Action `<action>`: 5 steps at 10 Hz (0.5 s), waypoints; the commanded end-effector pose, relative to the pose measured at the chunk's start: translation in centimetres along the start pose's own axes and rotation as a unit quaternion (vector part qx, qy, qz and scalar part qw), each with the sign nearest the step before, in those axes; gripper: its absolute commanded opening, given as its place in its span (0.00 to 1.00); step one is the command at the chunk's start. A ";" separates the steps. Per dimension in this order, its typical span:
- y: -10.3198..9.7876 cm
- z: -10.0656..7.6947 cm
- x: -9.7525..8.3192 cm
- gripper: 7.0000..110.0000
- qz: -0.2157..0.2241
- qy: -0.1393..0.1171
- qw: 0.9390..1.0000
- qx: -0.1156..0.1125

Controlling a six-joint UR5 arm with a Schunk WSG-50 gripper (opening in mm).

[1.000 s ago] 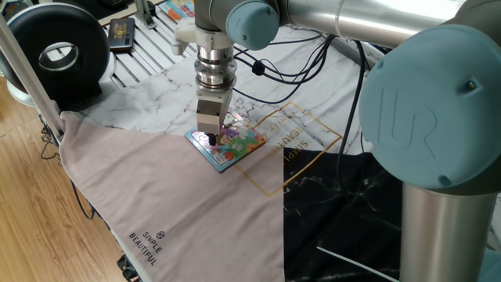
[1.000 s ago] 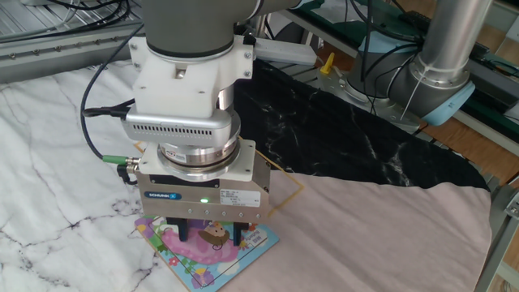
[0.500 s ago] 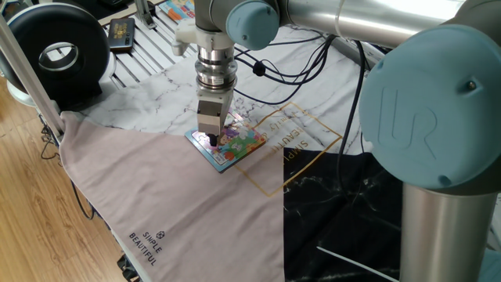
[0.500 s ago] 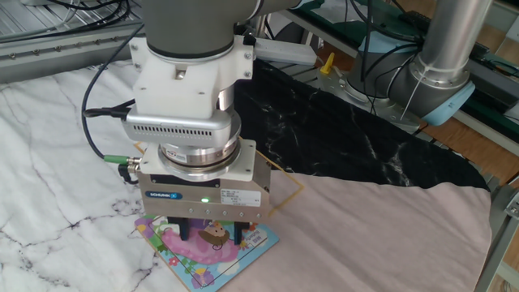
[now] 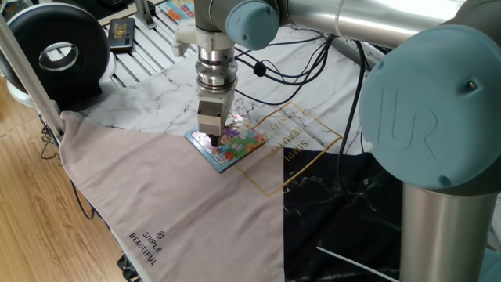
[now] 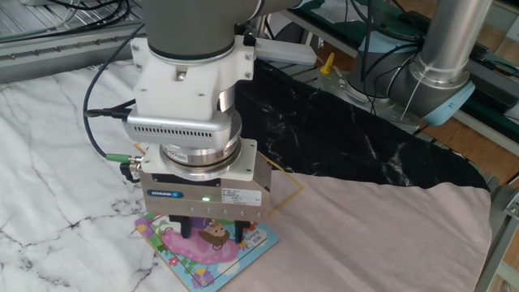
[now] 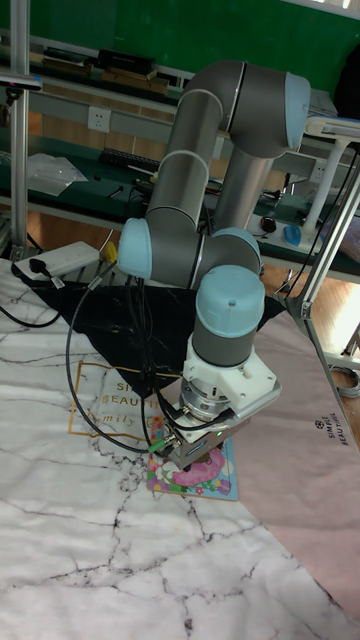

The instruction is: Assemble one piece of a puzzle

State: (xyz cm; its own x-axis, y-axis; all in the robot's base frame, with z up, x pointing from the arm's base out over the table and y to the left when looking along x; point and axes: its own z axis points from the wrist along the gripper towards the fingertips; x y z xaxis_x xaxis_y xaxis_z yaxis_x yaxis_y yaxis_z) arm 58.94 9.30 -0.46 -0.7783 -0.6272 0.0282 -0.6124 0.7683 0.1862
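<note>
The puzzle [image 6: 212,258] is seen lying flat on the cloth-covered table, at the seam where the pinkish cloth [image 5: 172,196] meets the white marbled cloth [image 6: 49,130], well in from every table edge. Its blue rim and pink-and-green picture are partly covered by the gripper [image 6: 209,235], which is held upright directly over the board, its dark fingers [image 6: 186,229] down at the picture surface. The jaws are set apart, and the puzzle picture is seen between them. The piece itself cannot be made out in any view; it may be hidden under the gripper.

Behind the puzzle, a gold-printed square [image 5: 301,141] is seen on the marbled cloth, and beyond that a black marbled cloth [image 6: 357,130]. Towards the far corner of the table, a round black device [image 5: 56,53] is noted beside a slatted surface.
</note>
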 end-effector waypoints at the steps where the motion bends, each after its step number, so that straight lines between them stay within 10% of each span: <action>1: 0.1 -0.1 0.0 0.57 0.005 -0.001 1.000 -0.003; 5: -0.1 -0.1 0.2 0.57 0.009 0.004 1.000 0.000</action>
State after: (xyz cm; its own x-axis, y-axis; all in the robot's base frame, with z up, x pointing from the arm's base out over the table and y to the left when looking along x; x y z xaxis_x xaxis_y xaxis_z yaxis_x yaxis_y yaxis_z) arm 58.76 9.05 -0.52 -0.7811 -0.6231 0.0407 -0.6075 0.7733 0.1813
